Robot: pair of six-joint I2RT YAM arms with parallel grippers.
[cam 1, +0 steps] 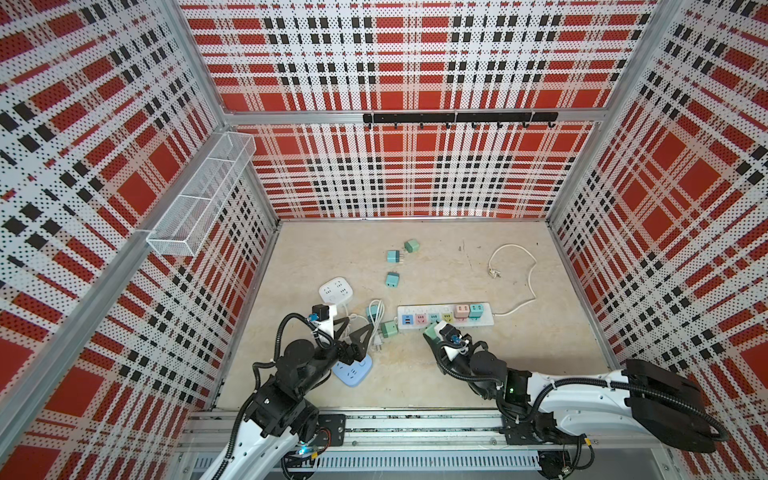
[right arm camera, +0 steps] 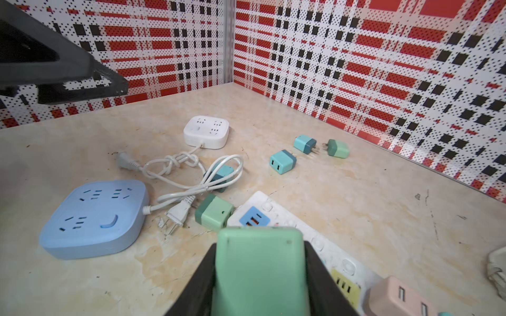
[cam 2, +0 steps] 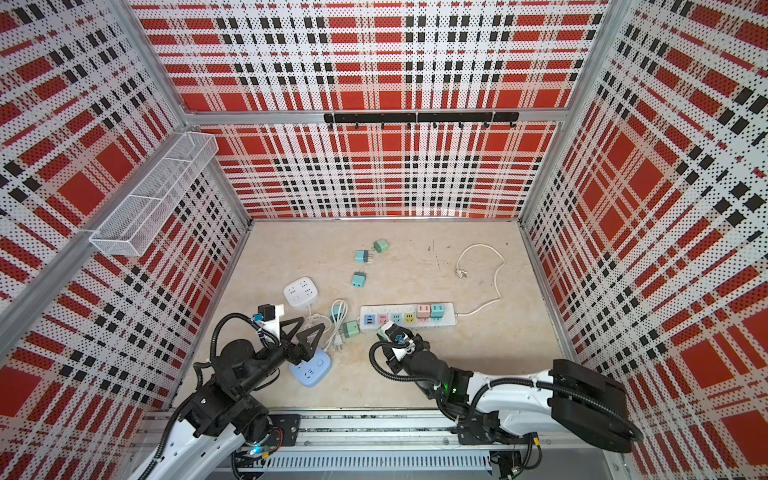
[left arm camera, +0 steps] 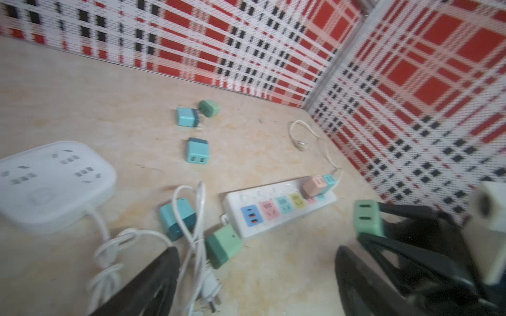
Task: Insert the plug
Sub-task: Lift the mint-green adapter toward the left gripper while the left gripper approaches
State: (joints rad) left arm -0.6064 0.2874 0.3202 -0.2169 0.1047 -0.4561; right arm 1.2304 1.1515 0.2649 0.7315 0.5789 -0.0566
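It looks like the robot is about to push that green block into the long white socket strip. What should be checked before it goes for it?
1. Grip on the green adapter: ok. The right gripper is shut on both of its sides.
2. Prongs facing the power strip: cannot tell, they are hidden under the adapter.
3. A free socket: ok. The pink socket and yellow socket are empty.
4. Adapter lined up over a socket: cannot tell. It sits at the strip's near edge in a top view.
5. Left gripper out of the way: ok. It is open, empty and apart from the strip.
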